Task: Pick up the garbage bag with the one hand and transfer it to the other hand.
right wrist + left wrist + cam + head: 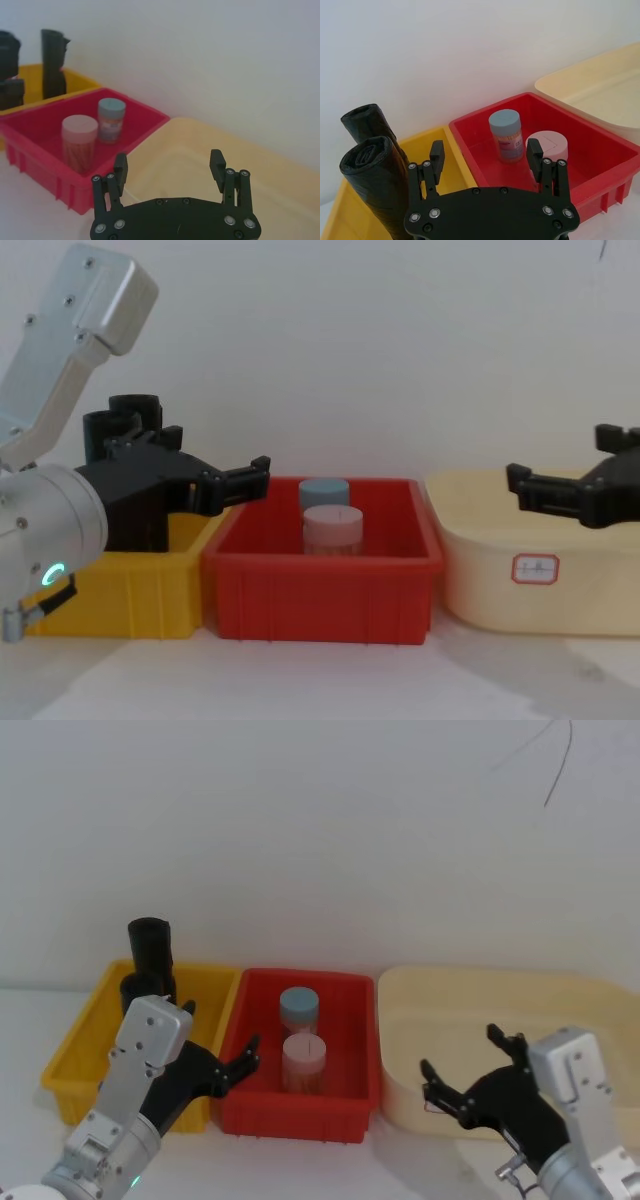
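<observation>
White wall point(320, 840) is seen behind a white table point(320, 680), on which three containers are lined up close side by side. A cream tub point(590, 600) is set at 3 o'clock of a red bin point(320, 595), and a yellow bin point(130, 590) at its 9 o'clock.

The left gripper point(485, 150) is held over the line where the yellow and red bins meet, at about 4 o'clock of the bags. Its jaws are spread wide and nothing is held between them. The right gripper point(169, 159) is hung over the tub's 8 o'clock part, and its jaws are likewise wide and empty.

Two black rolled bags are stood upright against the yellow bin's 12 o'clock wall. The near bag point(372, 175) is found just beside the left gripper, apart from it, and the far bag point(365, 120) is placed at its 12 o'clock, close against it. Which of the two is meant cannot be told, though the near bag is judged the likelier.

A blue-lidded jar point(299, 1010) is stood in the red bin, with a pink-lidded jar point(304, 1060) at its 6 o'clock.

The task is judged to be at its very start: no bag has been gripped or lifted. The reach to the bag, the closing of the jaws, the lift, the meeting of the two grippers and the handover are all left to be done.
</observation>
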You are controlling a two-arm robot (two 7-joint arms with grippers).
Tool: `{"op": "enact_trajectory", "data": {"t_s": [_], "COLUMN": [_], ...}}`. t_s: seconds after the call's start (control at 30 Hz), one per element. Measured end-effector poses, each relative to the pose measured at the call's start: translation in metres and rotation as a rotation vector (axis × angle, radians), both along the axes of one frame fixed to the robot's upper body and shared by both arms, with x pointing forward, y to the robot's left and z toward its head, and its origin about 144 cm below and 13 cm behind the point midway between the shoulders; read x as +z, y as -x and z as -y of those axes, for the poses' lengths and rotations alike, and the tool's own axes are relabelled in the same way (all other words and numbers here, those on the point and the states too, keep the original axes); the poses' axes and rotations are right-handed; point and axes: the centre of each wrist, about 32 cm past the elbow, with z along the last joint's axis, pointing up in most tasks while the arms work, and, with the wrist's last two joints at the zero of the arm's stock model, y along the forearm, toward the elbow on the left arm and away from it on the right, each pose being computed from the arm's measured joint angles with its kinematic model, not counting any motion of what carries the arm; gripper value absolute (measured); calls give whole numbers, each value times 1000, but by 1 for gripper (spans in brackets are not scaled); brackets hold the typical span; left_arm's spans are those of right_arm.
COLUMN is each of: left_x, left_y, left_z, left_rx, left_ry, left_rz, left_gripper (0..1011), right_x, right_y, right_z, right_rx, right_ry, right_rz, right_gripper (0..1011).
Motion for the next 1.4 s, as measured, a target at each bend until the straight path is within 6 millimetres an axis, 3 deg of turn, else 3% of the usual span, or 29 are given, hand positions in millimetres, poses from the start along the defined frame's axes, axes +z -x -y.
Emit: {"op": "enact_trajectory", "data": {"t_s": [0.43, 0.77, 1.4], "left_x": [0, 0, 0], "left_y": [0, 0, 0], "left_z": [0, 0, 0], "left_rx": [0, 0, 0], "left_ry": [0, 0, 0], "left_rz": [0, 0, 0], "left_gripper": [1001, 1001, 1001], "right_x": [21, 42, 66], "right_y": [-32, -70, -120], "right_z": [-10, -29, -69], "right_rx": [159, 318, 468], "right_ry": [169, 255, 148], "right_rz": [-7, -83, -280], "right_gripper": [1001, 1001, 1001]}}
